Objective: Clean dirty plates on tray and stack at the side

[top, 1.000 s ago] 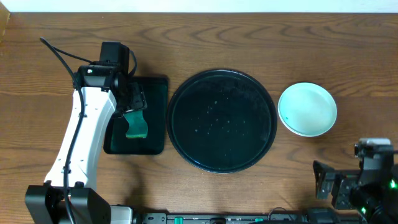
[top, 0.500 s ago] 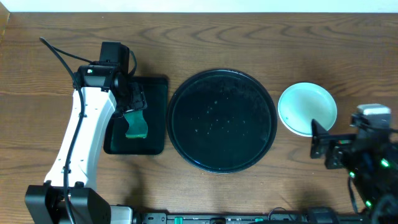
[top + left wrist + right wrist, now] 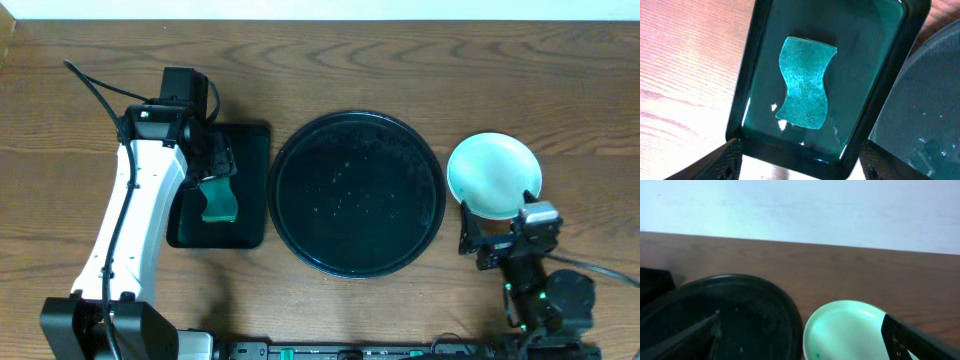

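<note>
- Black right gripper (image 3: 497,228) is sitting at the near right of the wooden table (image 3: 80,80). Its jaws are standing wide apart and are gripping nothing.
- In the right wrist view, the right gripper (image 3: 801,322) is pointing toward the far edge of the table, with one finger showing at each lower corner of the picture.
- Just beyond this gripper, a mint plate (image 3: 494,175) is lying flat on the table to the right of the tray and off it. The pictures are not showing whether more plates are lying beneath it.
- In the right wrist view, the mint plate (image 3: 845,330) is lying between the two open fingers and just beside the tray rim.
- The round black tray (image 3: 356,193) is occupying the middle of the table. It is carrying no plate, and small light specks are showing on its floor.
- To its left, a green rectangular tray (image 3: 250,140) is lying just beside the black tray, with a teal sponge (image 3: 218,200) flat inside it.
- The left gripper (image 3: 216,160) is hanging above this green tray, jaws released and spread, and is holding nothing.
- In the left wrist view, the teal sponge (image 3: 805,82) is lying apart from both fingertips, with white flecks near its closer end.
- A white wall (image 3: 800,205) is rising behind the far table edge.
</note>
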### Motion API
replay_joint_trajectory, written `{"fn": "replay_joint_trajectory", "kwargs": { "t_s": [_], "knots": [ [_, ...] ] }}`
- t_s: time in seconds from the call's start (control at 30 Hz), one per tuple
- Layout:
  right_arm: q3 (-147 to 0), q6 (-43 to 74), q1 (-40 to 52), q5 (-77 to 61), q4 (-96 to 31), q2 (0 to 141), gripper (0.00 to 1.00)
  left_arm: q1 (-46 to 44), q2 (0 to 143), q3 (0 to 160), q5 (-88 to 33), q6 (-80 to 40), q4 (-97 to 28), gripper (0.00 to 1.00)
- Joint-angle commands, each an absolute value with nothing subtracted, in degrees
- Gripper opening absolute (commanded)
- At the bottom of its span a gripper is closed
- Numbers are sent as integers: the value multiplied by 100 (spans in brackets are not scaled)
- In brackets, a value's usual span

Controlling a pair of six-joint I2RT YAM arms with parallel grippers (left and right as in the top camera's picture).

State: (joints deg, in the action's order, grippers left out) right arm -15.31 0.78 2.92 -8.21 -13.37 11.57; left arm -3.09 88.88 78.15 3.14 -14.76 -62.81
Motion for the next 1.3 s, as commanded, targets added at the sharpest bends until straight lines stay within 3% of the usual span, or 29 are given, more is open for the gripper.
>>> {"fn": "replay_joint_trajectory", "kwargs": {
  "t_s": [0.0, 0.33, 1.27],
  "knots": [
    [-945, 43, 255, -1105, -952, 746, 99, -281, 8917, 7865, 346, -1485, -6294, 76],
    [-30, 58, 257, -1048, -342, 102, 99, -281, 8917, 7865, 346, -1485, -6296, 76],
    [-32, -93, 257, -1039, -333, 32, 99, -281, 8917, 7865, 346, -1485, -6294, 76]
  ]
}}
